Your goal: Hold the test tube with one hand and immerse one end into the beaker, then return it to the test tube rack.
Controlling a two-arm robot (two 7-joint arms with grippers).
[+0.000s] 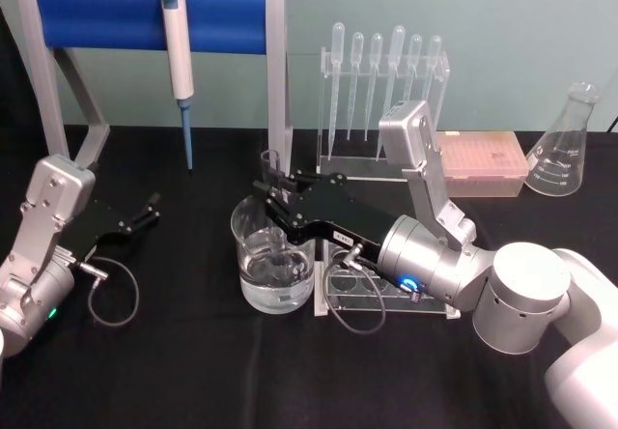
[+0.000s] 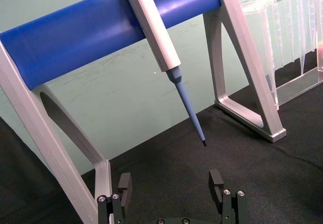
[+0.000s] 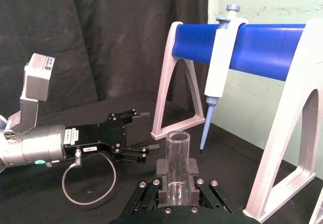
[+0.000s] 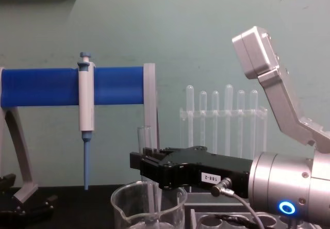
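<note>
Test tube stands upright in the right gripper, which we record as clamped on it a little below the open rim. In the right wrist view the black fingers press the glass from both sides. The tube sits directly over the beaker, near the middle of the table, and its lower part runs down inside the beaker, below the rim. The beaker holds clear liquid in its lower part; we cannot tell whether the tube's rounded end reaches the liquid. In the chest view we see the tube rising above the gripper body and showing again through the beaker glass beneath it. The clear test tube rack lies just beside the beaker on the robot's right, under the right arm's silver wrist. The left gripper sits low over the black cloth on the robot's left, well apart from the beaker. We note its fingers spread wide, seen plainly in the left wrist view. At the back left a white micropipette with a blue tip hangs from the blue-barred stand. Behind the beaker and rack we log a clear holder of plastic bulb pipettes, with a tip box to its right. An Erlenmeyer flask stands at the far right.
</note>
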